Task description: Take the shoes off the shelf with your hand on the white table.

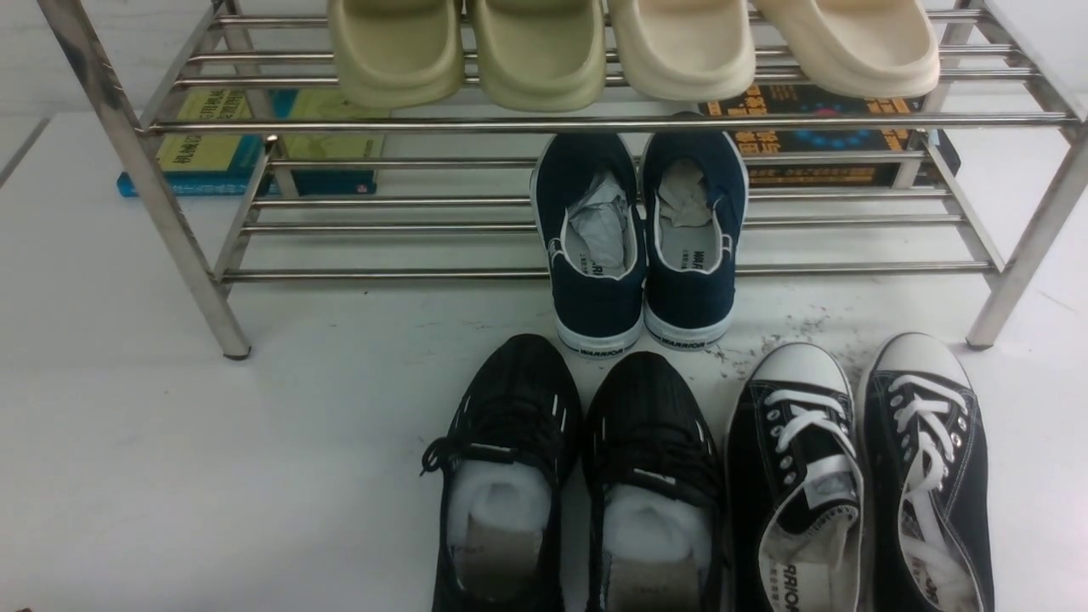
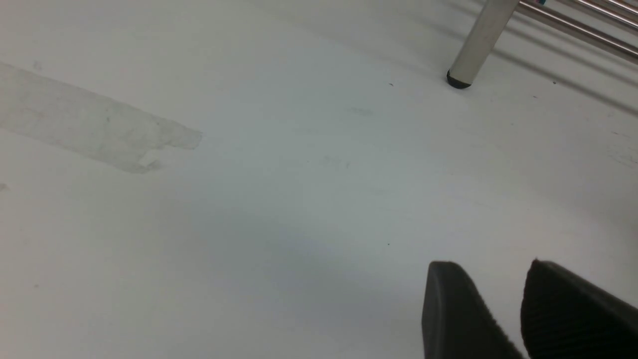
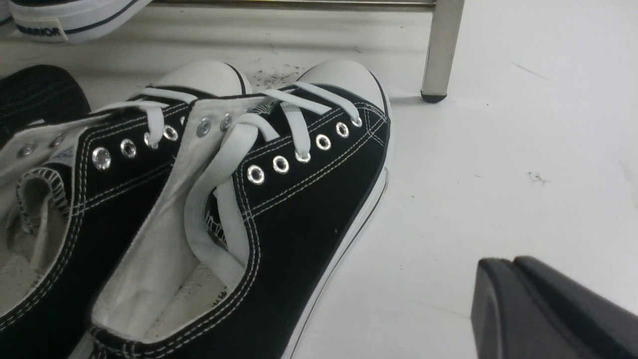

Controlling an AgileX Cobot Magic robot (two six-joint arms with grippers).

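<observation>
Jaws of the right grey and black gripper (image 3: 503, 294) are closed together and hold nothing, beside the black canvas sneakers with white laces (image 1: 858, 476). Both sneakers stand on the white desk (image 1: 255, 467), before the steel-bar shoe shelf (image 1: 544, 123). Left gripper (image 2: 503, 299) jaws stand narrowly apart, empty.

"WARRIOR" reads on the navy slip-ons' (image 1: 642, 246) heels and insole
</observation>
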